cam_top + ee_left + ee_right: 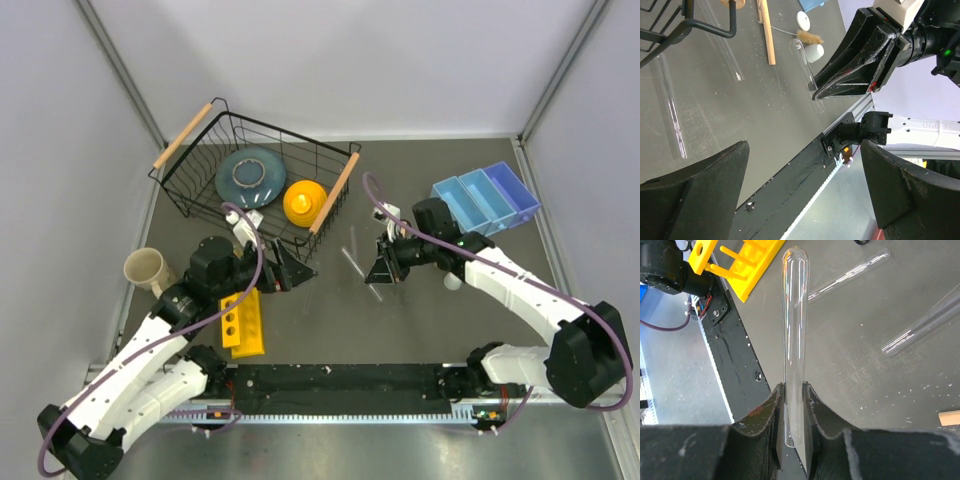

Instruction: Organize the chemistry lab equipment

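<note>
Two arms reach over a dark grey table [420, 335], matte, scuffed and flecked with pale dust in the wrist views. Plain white walls [300, 60] close it in on three sides, with slim metal posts at the corners. A black rail [340, 380] runs along the near edge.

At the far left we see a black wire basket [290, 132] with wooden handles, holding a blue-grey plate [250, 176] and a yellow dome [304, 201]. A cream mug [146, 270] stands near the left wall. A yellow rack [245, 322] with round holes lies beside the left arm, and three blue trays [487, 196] sit side by side at the far right.

The right gripper [794, 390] is clenched on a glass tube [795, 315] near mid-table. Its fingers pinch the open end, and the rounded end points away towards the basket. The tube looks level, and it is held well above the table.

The left gripper [804, 145] is released, its fingers spread wide and gripping nothing. It hangs near the basket's near corner, facing the right gripper.

Two more clear tubes [850, 275] [922, 327] lie loose on the table between the grippers. Beyond the held tube we find a wooden stick [768, 35], a brush [810, 37] and two white round pieces [803, 20] [814, 52], close together on the bare surface.
</note>
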`<state>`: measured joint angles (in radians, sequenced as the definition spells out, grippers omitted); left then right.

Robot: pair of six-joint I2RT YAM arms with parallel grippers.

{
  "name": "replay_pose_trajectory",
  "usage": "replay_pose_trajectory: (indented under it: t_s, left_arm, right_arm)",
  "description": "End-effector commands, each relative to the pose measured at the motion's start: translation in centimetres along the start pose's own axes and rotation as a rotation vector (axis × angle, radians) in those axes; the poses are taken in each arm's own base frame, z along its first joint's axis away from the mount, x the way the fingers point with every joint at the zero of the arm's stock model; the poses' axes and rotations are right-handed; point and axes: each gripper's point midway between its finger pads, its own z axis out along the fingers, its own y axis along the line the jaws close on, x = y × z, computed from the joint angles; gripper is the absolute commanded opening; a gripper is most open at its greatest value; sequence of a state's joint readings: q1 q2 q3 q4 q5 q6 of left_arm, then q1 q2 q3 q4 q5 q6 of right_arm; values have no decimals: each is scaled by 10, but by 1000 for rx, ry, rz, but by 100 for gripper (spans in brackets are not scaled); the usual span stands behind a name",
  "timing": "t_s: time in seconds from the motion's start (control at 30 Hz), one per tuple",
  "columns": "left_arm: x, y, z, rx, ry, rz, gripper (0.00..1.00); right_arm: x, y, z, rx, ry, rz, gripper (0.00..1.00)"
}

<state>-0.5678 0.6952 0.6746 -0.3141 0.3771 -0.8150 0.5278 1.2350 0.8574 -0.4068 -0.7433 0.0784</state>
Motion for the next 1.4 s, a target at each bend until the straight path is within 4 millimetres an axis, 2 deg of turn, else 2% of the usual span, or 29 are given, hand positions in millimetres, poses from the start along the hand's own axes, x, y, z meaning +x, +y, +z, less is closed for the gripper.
replay_pose_trajectory:
  t_s: [0.0,0.2,0.53,0.7,0.9,1.0,1.2,1.37]
  left_arm:
    - [-21,-30,1,80,-50,65,98]
    - [-24,-28,-1,63,-74,64,98]
    - [-18,-29,13,111,-60,15,98]
    - [-22,-40,20,174,-75,-14,98]
    - [-26,-46,34,163,-55,-19,98]
    - [-24,-41,42,137,-47,-26,98]
    - [-16,-18,47,39,-38,-68,98]
    - [-11,-18,48,47,-13,-84,89]
  right_arm:
    - [-10,10,-4,-47,-37,-53,14]
    - [-13,14,0,-69,-22,-52,14]
    - [-9,27,-3,-96,-23,-88,14]
    - [0,40,2,-132,5,-119,14]
    - [2,52,9,-185,36,-140,14]
    - [1,58,9,-213,45,-151,14]
    - [3,72,3,-282,42,-169,14]
    - [3,78,0,-323,39,-205,14]
